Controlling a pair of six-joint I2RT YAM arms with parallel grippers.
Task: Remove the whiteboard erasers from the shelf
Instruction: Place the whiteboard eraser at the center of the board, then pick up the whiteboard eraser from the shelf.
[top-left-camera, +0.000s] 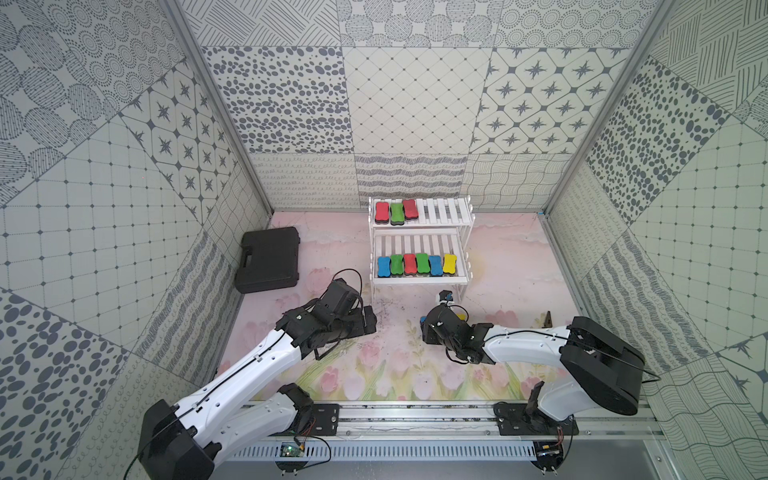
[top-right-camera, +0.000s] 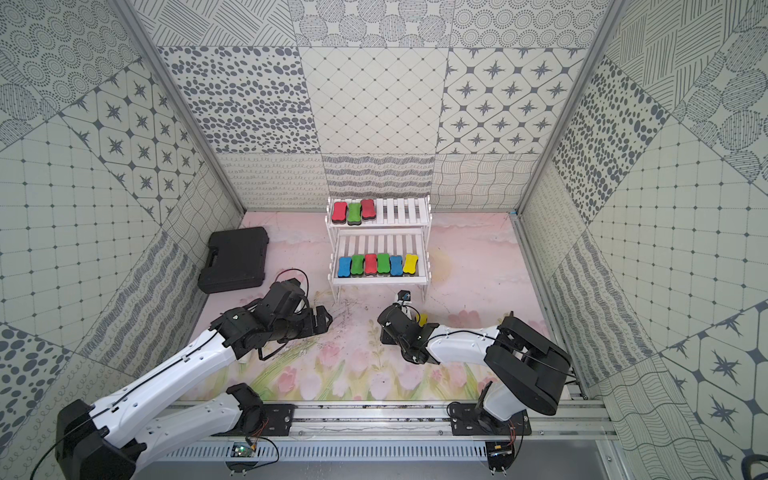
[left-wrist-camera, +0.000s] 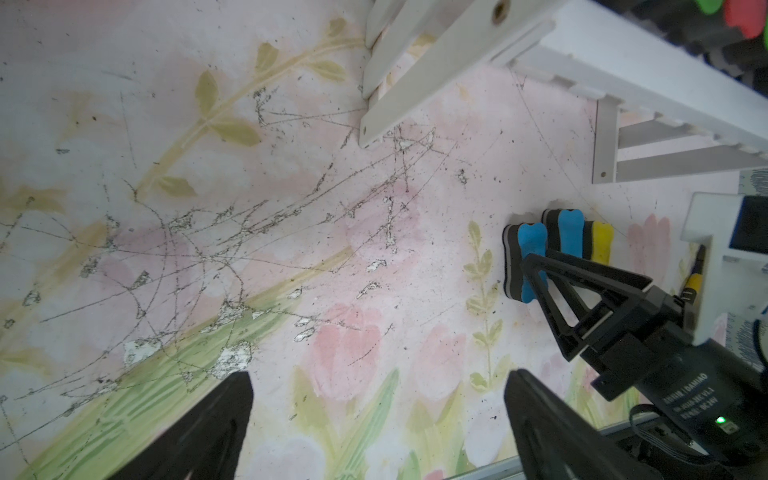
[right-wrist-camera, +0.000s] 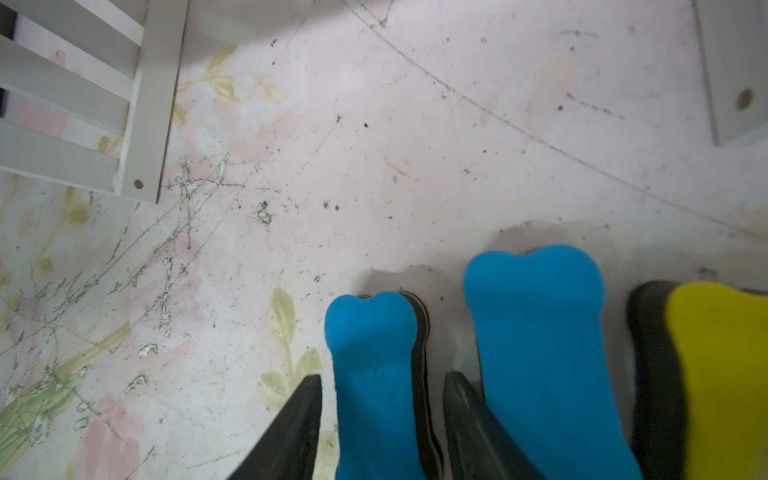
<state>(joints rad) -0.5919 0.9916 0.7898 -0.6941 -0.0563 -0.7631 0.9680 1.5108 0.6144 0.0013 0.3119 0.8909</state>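
The white two-tier shelf (top-left-camera: 419, 280) stands at the back centre in both top views. Its upper tier holds a red (top-left-camera: 381, 212), a green (top-left-camera: 397, 214) and a red eraser (top-left-camera: 409, 210). Several erasers (top-left-camera: 415, 264) line the lower tier. On the table before the shelf lie two blue erasers (right-wrist-camera: 374, 365) (right-wrist-camera: 540, 332) and a yellow one (right-wrist-camera: 719, 365), all flat. My right gripper (right-wrist-camera: 382, 378) straddles the nearer blue eraser with a small gap at each finger, so it is open. My left gripper (left-wrist-camera: 378, 378) hovers open and empty over the mat, left of them.
A black plastic case (top-left-camera: 268, 259) lies shut at the left wall. A small dark object (top-left-camera: 547, 319) rests near the right wall. The shelf's front legs (left-wrist-camera: 399, 87) stand close to both grippers. The arms' rail (top-left-camera: 415, 415) runs along the front edge.
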